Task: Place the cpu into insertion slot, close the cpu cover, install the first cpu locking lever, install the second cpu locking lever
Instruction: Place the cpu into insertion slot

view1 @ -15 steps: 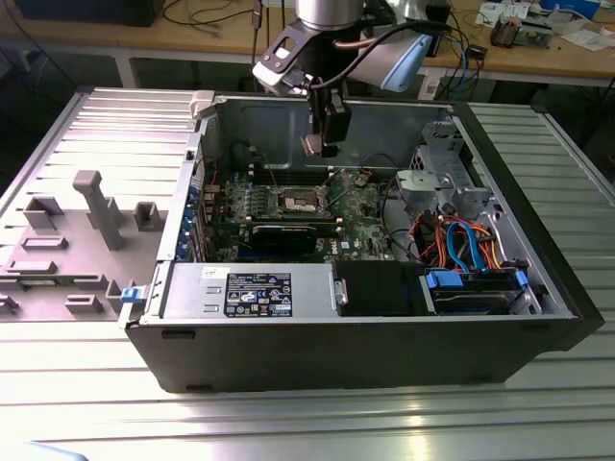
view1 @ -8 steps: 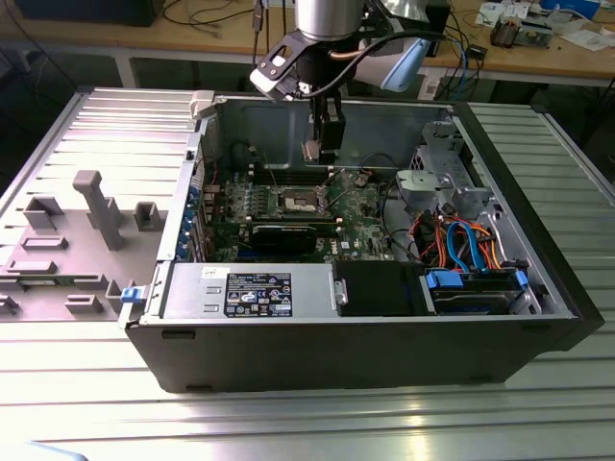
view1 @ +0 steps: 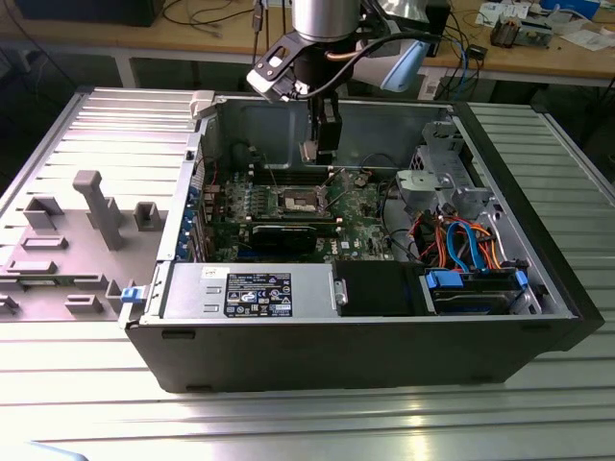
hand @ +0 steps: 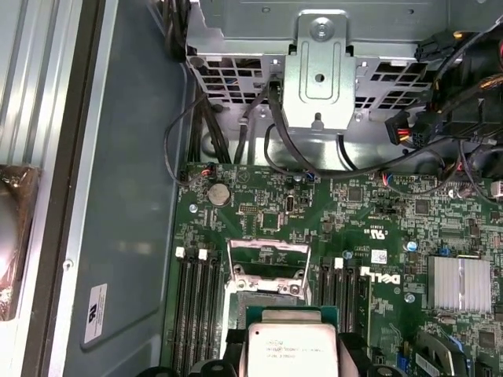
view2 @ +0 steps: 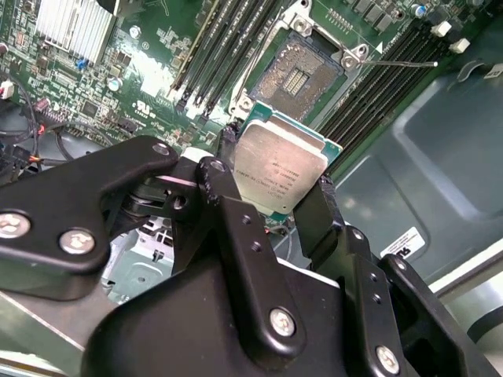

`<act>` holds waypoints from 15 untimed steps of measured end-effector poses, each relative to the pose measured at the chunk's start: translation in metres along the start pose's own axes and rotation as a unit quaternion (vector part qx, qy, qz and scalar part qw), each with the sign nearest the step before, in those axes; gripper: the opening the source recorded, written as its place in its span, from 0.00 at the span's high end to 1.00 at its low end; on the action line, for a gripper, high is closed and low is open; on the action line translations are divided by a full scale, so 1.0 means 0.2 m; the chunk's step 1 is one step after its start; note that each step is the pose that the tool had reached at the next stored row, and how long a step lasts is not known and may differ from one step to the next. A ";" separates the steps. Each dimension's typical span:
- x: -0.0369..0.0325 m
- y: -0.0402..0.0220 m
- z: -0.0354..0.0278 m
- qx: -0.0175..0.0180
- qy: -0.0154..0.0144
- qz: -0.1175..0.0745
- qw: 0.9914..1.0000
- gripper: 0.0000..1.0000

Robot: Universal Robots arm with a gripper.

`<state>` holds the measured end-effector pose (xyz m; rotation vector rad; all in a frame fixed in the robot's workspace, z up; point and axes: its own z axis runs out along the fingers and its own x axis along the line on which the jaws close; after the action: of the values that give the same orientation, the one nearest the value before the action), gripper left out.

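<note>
Fingers: we see the gripper (view2: 273,182) closed only as far as the chip's width, one black finger on each of two opposite edges of the cpu (view2: 281,161).
Chip: the cpu hangs in the grip with its silvery face towards the second wrist view, above the green board (view1: 363,204) and touching nothing else.
Socket: the insertion slot (view2: 302,75) lies just beyond the chip, its tan-grey centre bare. We judge the chip near it but not lined up flat over it.
Cover: the cpu cover (hand: 267,251) stands swung up at the far edge of the socket, so the way in is free.
Lever: a thin wire lever (view2: 401,62) lies swung out to one side of the socket. We cannot make out a second one.
Progress: we judge the first step under way, with the chip picked up and brought over the board. The seating, the closing of the cover and both levers are left.
Case: the open computer case (view1: 336,357) holds the board flat on its floor.
Contents, near wall: a power supply box (view1: 255,293) with a black label sits against it.
Contents, right side: a drive cage (hand: 318,71) and coloured cables (view1: 461,245) sit beside the board.
Support: the case rests on a ribbed metal table (view1: 538,408).
</note>
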<state>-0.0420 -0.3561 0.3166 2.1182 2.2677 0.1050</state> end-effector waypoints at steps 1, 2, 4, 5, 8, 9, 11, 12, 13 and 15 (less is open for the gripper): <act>0.000 0.000 0.001 0.000 0.000 0.000 1.000 0.46; 0.000 0.000 0.001 0.000 0.000 0.000 1.000 0.46; 0.000 0.000 0.001 0.000 0.000 0.000 1.000 0.46; 0.000 0.000 0.001 0.000 0.000 0.000 1.000 0.46; 0.000 0.000 0.001 0.000 0.000 0.000 1.000 0.46; 0.000 0.000 0.001 0.000 0.000 0.000 1.000 0.46; 0.000 0.000 0.001 0.000 0.000 0.000 1.000 0.46; 0.000 0.000 0.002 0.000 0.000 0.000 1.000 0.46; 0.000 -0.001 0.002 0.000 0.000 0.000 1.000 0.46; 0.000 -0.001 0.008 0.000 -0.001 0.011 1.000 0.46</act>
<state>-0.0421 -0.3560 0.3149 2.1435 2.2434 0.1046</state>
